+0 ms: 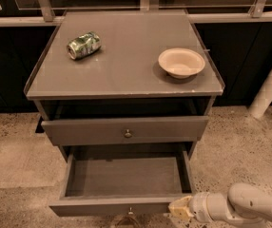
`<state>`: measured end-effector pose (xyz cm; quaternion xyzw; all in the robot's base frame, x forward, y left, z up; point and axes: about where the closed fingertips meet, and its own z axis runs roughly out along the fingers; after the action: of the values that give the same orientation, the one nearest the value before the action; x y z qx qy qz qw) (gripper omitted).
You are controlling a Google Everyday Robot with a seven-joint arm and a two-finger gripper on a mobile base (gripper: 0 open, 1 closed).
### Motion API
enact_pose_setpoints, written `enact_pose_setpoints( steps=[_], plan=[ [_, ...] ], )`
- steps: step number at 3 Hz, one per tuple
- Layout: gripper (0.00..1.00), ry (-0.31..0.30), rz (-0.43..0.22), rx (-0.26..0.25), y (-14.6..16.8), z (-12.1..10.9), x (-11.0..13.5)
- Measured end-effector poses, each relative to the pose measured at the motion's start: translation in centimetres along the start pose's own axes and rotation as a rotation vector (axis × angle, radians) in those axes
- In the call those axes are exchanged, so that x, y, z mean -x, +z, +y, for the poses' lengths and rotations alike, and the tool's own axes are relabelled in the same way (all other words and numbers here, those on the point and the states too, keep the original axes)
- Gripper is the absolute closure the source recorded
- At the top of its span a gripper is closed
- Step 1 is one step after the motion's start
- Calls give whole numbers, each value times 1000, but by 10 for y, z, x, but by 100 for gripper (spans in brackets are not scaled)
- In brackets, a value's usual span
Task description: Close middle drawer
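Observation:
The middle drawer (124, 177) is pulled far out of the grey cabinet, and its shallow grey box is empty. Its slim front panel (110, 206) runs along the bottom of the view, with a tiny knob (130, 212) at its centre. My gripper (179, 208), a cream tip on a white arm (250, 207) coming in from the lower right, is at the right end of that front panel, on its outer side. I cannot tell if it touches the panel.
The taller-fronted upper drawer (124, 129) with its bigger knob stands slightly out above. On the cabinet top (121, 65) lie a crushed green can (83, 45) and a beige bowl (181, 62). A white post (271, 84) leans at the right. The floor is speckled.

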<state>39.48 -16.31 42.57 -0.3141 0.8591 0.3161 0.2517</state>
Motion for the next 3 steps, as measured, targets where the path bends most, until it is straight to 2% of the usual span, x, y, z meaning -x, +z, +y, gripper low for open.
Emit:
enact_pose_setpoints(
  steps=[1,2,3],
  plan=[
    [100,36,-5,-4,15,1,-13],
    [100,25,-11,-24,26,-7,-12],
    [100,-15,-32,-57,39,-26,5]
  ],
)
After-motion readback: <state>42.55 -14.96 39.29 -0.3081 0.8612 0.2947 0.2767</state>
